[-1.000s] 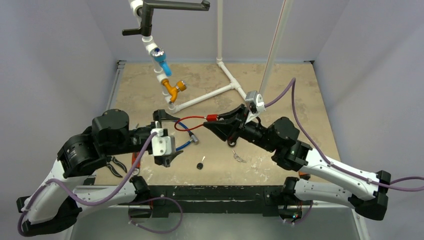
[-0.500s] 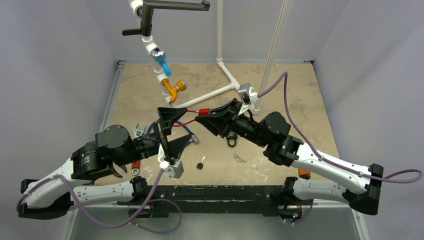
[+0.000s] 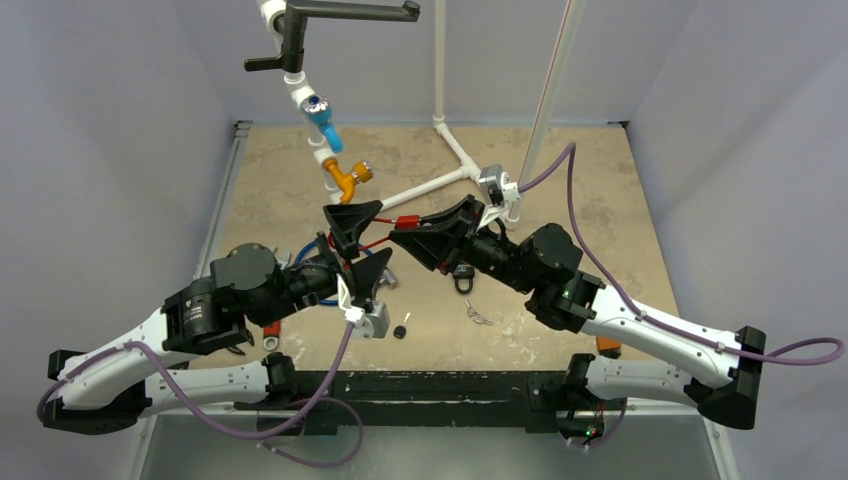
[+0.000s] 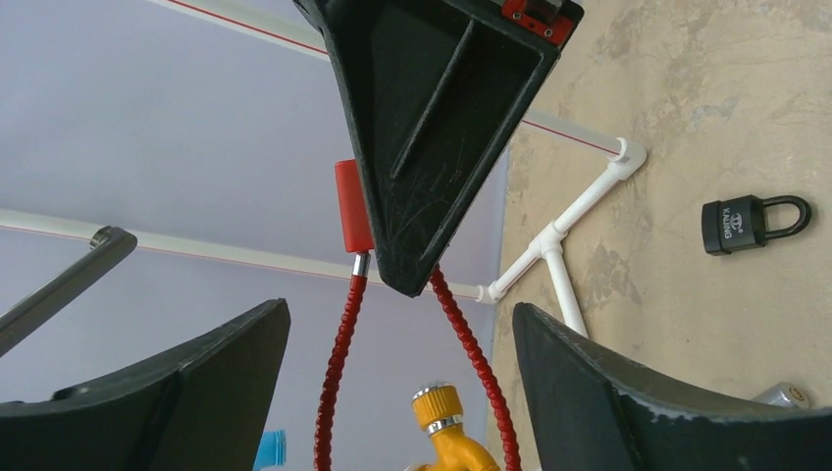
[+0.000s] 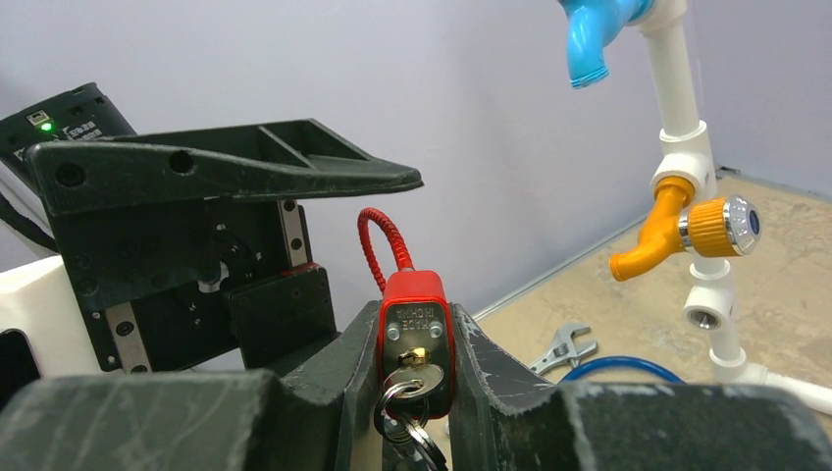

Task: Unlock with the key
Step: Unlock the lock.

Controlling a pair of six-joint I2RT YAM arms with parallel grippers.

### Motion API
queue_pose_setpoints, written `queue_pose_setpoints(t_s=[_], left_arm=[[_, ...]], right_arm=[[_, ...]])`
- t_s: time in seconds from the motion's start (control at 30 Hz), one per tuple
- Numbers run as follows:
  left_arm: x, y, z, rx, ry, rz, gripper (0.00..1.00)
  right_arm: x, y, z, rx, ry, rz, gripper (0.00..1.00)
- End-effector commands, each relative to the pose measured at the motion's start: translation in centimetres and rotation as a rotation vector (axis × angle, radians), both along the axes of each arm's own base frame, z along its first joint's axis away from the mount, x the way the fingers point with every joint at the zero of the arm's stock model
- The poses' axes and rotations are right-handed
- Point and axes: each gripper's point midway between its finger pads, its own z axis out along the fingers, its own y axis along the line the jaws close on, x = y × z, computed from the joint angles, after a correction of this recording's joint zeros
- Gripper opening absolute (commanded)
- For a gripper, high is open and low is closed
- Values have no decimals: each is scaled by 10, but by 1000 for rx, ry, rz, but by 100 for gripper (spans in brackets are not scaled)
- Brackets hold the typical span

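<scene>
Right jaws are clamping the red lock [image 5: 416,304] by its sides, the right gripper [image 5: 413,339] holding it above the table [image 3: 600,200] with a key [image 5: 402,388] sitting in its keyhole and a key ring [image 5: 390,410] dangling below. Left jaws are standing wide apart, gripping nothing, as the left gripper [image 4: 402,392] is facing the lock, its fingers [image 4: 177,392] flanking the red cable [image 4: 338,363] without touching it. Farther out, a black padlock [image 4: 751,223] and a black-headed key [image 3: 401,330] are lying on the table.
</scene>
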Motion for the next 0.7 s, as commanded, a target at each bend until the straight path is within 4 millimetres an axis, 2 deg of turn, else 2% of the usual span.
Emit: queue_pose_setpoints(t_s=[0.0, 0.13, 0.23, 0.43, 0.5, 0.6, 0.67], left_arm=[[1, 1, 21, -70, -9, 11, 78], [3, 1, 18, -63, -21, 21, 59], [6, 0, 19, -66, -26, 28, 55], [10, -4, 16, -47, -39, 39, 57], [11, -4, 15, -46, -35, 41, 47], [13, -3, 15, -48, -32, 51, 25], [14, -2, 14, -49, -26, 54, 20]], right_arm=[[-12, -12, 42, 122, -56, 23, 0], [-16, -12, 39, 114, -54, 40, 0], [-20, -10, 35, 101, -50, 59, 0], [-30, -10, 27, 84, -39, 106, 0], [-32, -10, 26, 76, -39, 112, 0], [-35, -13, 22, 65, -39, 117, 0], [-36, -14, 17, 53, -36, 120, 0]])
